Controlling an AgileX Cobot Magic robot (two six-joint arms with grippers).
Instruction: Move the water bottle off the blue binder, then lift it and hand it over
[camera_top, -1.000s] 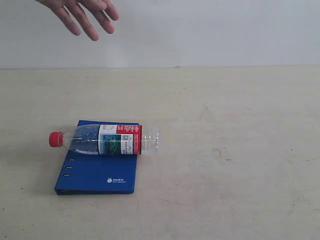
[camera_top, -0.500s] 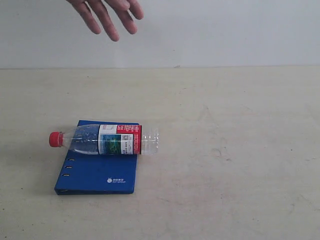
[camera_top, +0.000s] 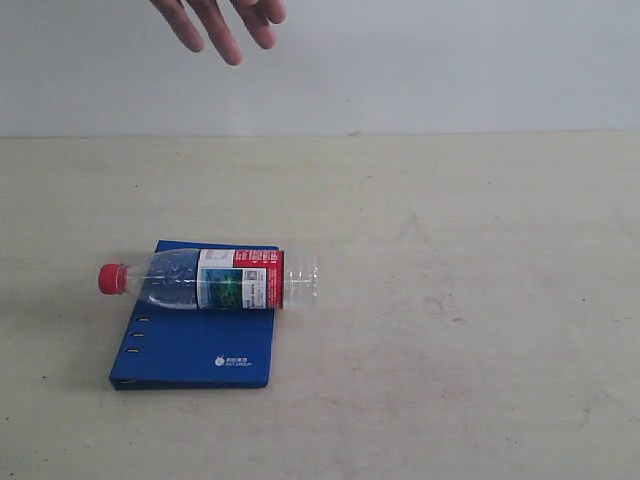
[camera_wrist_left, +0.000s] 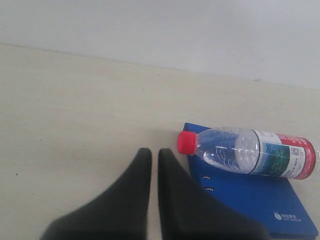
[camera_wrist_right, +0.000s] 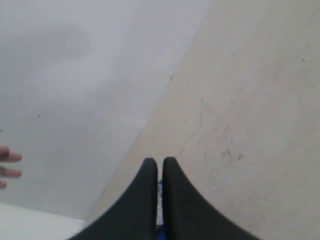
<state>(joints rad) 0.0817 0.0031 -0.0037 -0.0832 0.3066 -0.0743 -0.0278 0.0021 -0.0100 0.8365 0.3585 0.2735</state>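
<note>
One water bottle (camera_top: 210, 280) lies on its side in the left half of the exterior view, a little below the middle. It is clear plastic, with a red cap (camera_top: 112, 279) pointing to the left edge of the frame. Its label (camera_top: 238, 279) is white and green-blue with a red band at the right end. There is print and a small square code on it, too small to read.

The bottle rests across the upper edge of one blue binder (camera_top: 195, 335). Cap and base both stick out past the binder's sides. Three small slots (camera_top: 135, 336) show along the binder's left edge, and a white logo (camera_top: 232, 358) sits near its lower right corner – the lettering cannot be read.

Both lie on a beige table (camera_top: 450, 300).

A person's hand (camera_top: 215, 18) enters at the top left of the frame, well above the bottle, fingers hanging down, loosely spread and holding nothing.

The left gripper (camera_wrist_left: 153, 152) has its two dark fingers pressed almost together, well away from the cap. The right gripper (camera_wrist_right: 159, 162) is likewise closed to a thin slit – nothing is held.
</note>
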